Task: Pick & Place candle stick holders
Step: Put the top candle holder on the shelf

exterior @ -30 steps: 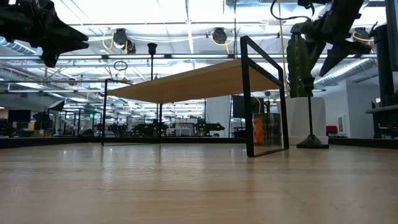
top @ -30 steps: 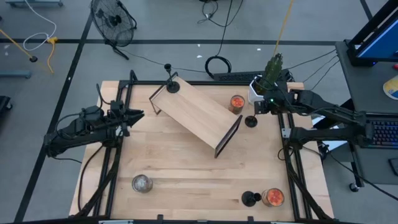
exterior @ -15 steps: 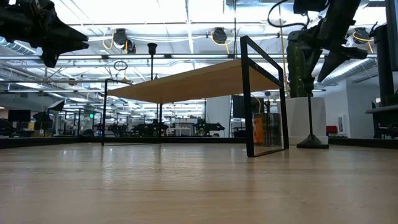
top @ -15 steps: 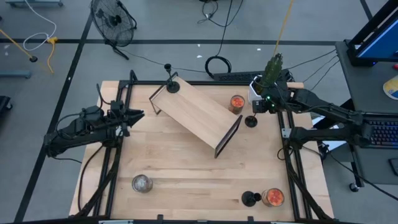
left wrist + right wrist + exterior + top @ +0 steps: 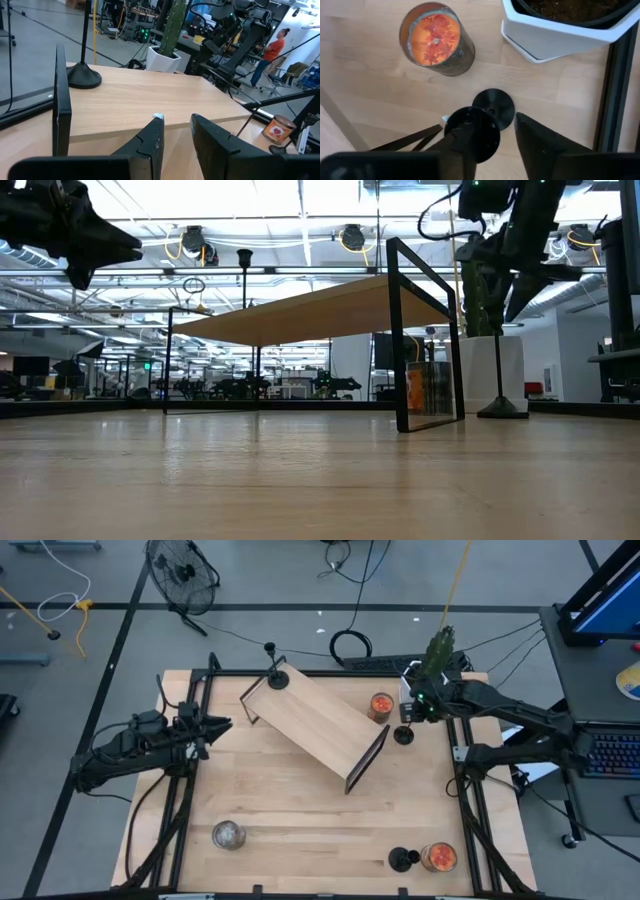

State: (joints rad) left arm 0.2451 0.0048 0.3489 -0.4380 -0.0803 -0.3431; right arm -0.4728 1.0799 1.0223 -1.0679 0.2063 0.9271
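Three black candle stick holders show. One [image 5: 276, 680] stands by its round base on the far left corner of the wooden shelf [image 5: 315, 725]. A second [image 5: 402, 860] stands near the table's front edge. The third [image 5: 403, 735] stands on the table at the shelf's right end, and my right gripper [image 5: 407, 715] hangs over it, slanting down. In the right wrist view this gripper [image 5: 482, 118] is open, with the holder's cup top [image 5: 471, 135] between its fingers and the base [image 5: 495, 105] below. My left gripper [image 5: 176, 125] waits at the table's left, level, slightly open, with nothing between its fingers. My right gripper comes from above, slanting down, with a finger on either side of the cup top [image 5: 471, 135] of the upright holder. The cup covers one finger, and a gap shows beside the other finger [image 5: 535, 140]. I cannot tell whether it touches the cup.
An orange candle jar [image 5: 437, 40] stands just left of the right gripper, and a white pot with a cactus [image 5: 565, 25] just beyond it. The table's black frame rail [image 5: 615, 85] runs on its right. Another orange jar [image 5: 438, 857] and a glass jar [image 5: 228, 834] stand near the front edge.
My right gripper has come down and toward the table's left, from beside the cactus pot to over the candle stick holder at the shelf's right end. The holders have not moved.
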